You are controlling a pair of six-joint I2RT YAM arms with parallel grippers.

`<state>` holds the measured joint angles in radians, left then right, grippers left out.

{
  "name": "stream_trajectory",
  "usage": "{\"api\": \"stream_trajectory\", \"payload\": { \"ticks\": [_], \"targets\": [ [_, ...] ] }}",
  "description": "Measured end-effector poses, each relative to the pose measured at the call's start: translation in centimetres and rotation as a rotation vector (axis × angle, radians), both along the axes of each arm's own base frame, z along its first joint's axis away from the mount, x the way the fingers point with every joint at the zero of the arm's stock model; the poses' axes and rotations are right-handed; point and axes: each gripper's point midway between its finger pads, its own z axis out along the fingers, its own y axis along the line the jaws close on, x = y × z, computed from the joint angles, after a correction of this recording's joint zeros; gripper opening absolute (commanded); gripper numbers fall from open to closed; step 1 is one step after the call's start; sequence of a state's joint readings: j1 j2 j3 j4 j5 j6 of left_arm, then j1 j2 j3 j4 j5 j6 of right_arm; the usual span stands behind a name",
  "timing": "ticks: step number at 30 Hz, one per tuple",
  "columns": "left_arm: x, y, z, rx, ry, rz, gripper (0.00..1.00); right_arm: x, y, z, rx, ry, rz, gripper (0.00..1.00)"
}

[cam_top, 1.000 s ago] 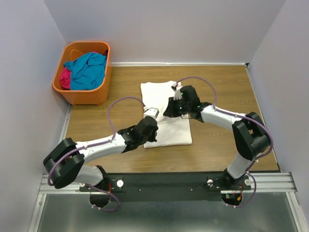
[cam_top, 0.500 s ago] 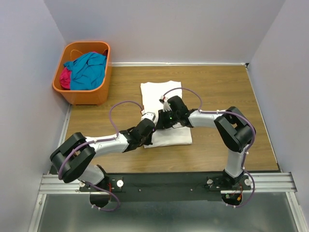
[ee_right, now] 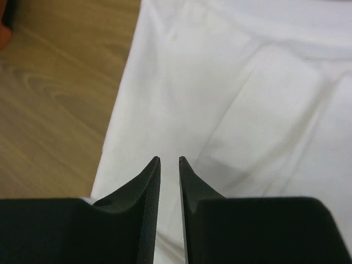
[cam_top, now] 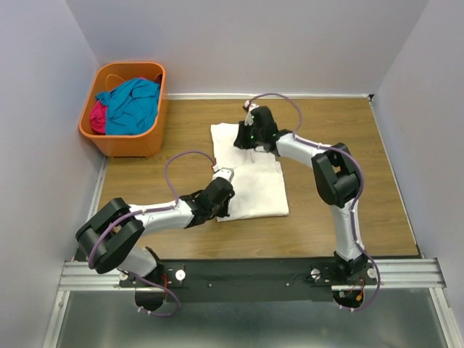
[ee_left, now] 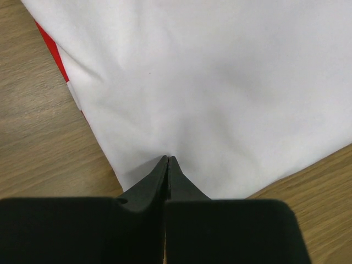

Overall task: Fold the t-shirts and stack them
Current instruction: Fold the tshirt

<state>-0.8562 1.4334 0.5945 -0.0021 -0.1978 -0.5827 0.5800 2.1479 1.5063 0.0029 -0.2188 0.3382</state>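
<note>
Basket (cam_top: pixel 127 146) stands back-left of the flat t-shirt (cam_top: pixel 255 193).

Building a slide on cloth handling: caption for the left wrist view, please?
Closed left fingers pinch the puckered edge of the white t-shirt on the wooden table; red print peeks out.

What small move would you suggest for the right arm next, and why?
Probably lower the right gripper and close it on the white t-shirt at its far left edge. Its fingers are narrowly parted over the cloth inward of that edge with nothing between them, while the left gripper is shut on the near left corner, cloth puckering at its tips.
</note>
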Motion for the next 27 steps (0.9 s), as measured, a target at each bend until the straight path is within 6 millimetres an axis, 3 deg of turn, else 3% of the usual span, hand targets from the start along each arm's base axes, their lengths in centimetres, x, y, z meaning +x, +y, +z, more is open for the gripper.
{"api": "stream_trajectory", "payload": {
  "ticks": [2,5,8,12,15,19,21,27],
  "targets": [
    [0.0,0.0,0.0,0.001,0.000,0.000,0.07,3.2,-1.6,1.3,-0.011,-0.034,-0.057,0.27],
    [-0.1,0.1,0.1,0.003,0.003,0.001,0.07,4.6,-3.9,3.0,-0.027,-0.063,-0.104,0.28],
    [-0.4,0.4,0.2,0.013,0.012,0.001,0.07,3.6,-4.9,4.9,-0.025,-0.077,-0.101,0.28],
    [-0.4,1.1,0.5,0.031,0.025,0.014,0.07,-0.8,-6.2,6.5,0.013,-0.040,-0.048,0.28],
    [1.0,1.8,2.1,-0.012,-0.002,0.057,0.07,-4.8,-8.3,5.2,0.084,0.061,-0.002,0.28],
    [5.8,3.2,5.5,-0.168,-0.099,0.146,0.06,-6.4,-11.2,3.1,0.181,0.165,-0.016,0.27],
    [7.8,3.2,6.1,-0.217,-0.131,0.151,0.03,-6.8,-12.4,2.0,0.234,0.217,-0.033,0.27],
    [12.8,1.3,3.2,-0.299,-0.049,0.095,0.00,-5.2,-13.2,-0.2,0.378,0.285,-0.044,0.27]
  ]
}}
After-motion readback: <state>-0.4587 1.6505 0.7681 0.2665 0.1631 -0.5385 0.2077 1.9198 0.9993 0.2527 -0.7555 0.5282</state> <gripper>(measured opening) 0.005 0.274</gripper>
